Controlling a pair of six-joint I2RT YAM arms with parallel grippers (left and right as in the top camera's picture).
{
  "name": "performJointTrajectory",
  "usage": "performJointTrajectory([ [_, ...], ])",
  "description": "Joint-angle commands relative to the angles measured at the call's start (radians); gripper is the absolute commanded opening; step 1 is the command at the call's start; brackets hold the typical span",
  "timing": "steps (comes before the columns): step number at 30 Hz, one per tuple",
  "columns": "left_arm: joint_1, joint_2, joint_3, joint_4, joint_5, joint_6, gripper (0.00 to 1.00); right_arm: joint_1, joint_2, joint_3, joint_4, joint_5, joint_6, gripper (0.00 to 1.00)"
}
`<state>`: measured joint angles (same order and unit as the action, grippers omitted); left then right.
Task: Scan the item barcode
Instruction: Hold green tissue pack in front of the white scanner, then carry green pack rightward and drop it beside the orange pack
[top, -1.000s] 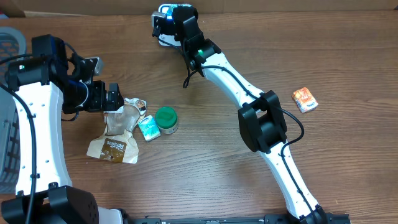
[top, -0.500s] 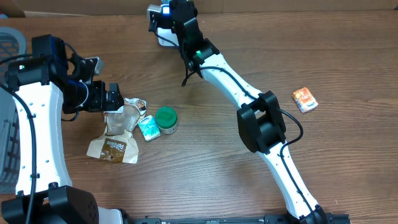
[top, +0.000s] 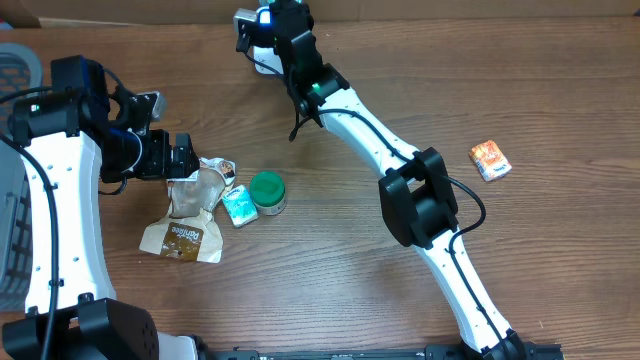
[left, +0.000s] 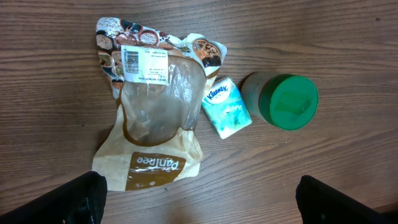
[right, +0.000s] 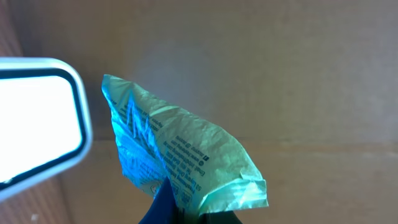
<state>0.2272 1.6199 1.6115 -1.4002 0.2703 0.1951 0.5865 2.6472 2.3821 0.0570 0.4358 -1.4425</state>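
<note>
Packet swung up to the scanner
The right hand, clenched on the green packet, has edged onward; the scanner glows just beside it. The left hand hangs released.

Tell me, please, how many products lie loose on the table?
4: the bakery bag, the Kleenex pack against its side, the green-lidded jar beside that, and the orange packet alone at far right. The right gripper holds a green packet; more may be hidden.

bag, tissue pack, jar crowded together
</note>
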Motion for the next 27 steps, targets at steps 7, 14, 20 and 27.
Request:
performJointTrajectory([
  [7,0.002,0.008,0.001,-0.001,0.011,0.026,1.00,-0.006,-0.317,0.013,-0.301,-0.031,0.684,0.04],
  [14,0.002,0.008,0.001,-0.001,0.011,0.026,1.00,-0.009,-0.578,0.013,-0.852,-0.038,1.265,0.04],
  [20,0.002,0.008,0.001,-0.001,0.011,0.026,1.00,-0.117,-0.724,0.013,-1.394,-0.225,1.641,0.04],
  [27,0.002,0.008,0.001,-0.001,0.011,0.026,0.99,-0.351,-0.700,0.006,-1.689,-0.373,1.814,0.04],
])
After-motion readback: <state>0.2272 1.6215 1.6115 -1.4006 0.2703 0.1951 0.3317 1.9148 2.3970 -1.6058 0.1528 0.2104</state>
